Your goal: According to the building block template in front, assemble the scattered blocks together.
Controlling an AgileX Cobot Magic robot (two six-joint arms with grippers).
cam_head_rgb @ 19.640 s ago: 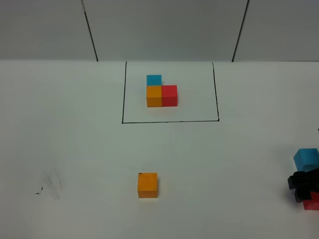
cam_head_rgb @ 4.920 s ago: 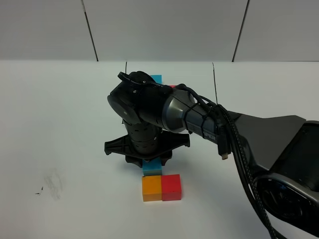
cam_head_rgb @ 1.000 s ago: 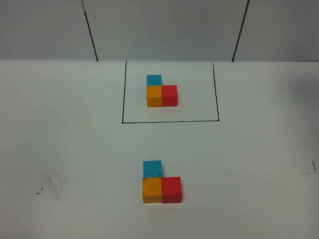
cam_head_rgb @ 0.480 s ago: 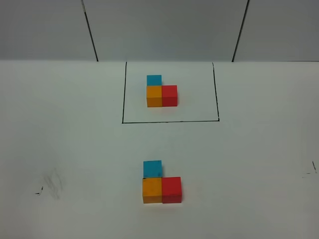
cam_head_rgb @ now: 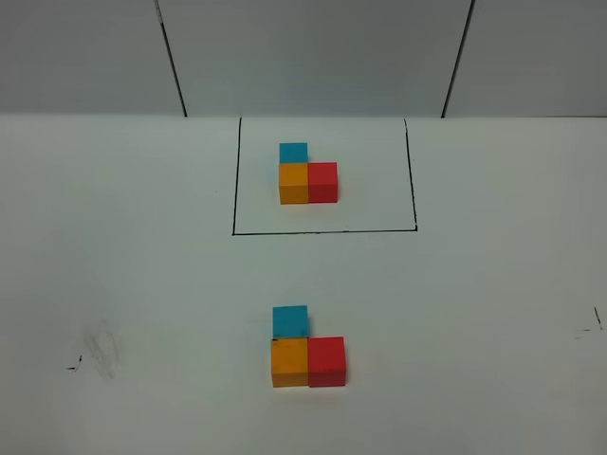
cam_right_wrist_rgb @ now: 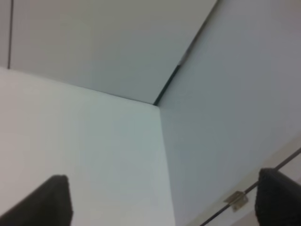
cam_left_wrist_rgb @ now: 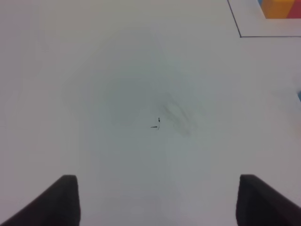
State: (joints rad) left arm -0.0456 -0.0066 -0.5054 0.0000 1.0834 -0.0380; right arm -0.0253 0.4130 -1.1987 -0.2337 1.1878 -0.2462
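Note:
The building block template is an L of light blue, orange and red cubes inside a black outline at the table's back. Nearer the front, the scattered blocks stand joined in the same L: light blue cube behind the orange cube, red cube to its right. No gripper shows in the exterior view. My left gripper is open and empty over bare table; a corner of the template shows in its view. My right gripper is open and empty, facing the walls.
A faint smudge with a small black mark lies at the table's front left, also in the left wrist view. Another small mark sits at the right edge. Grey wall panels stand behind the table.
Earlier only the orange cube stood at the front middle; the right arm then set the red and light blue cubes against it and withdrew. No block has moved in the last second.

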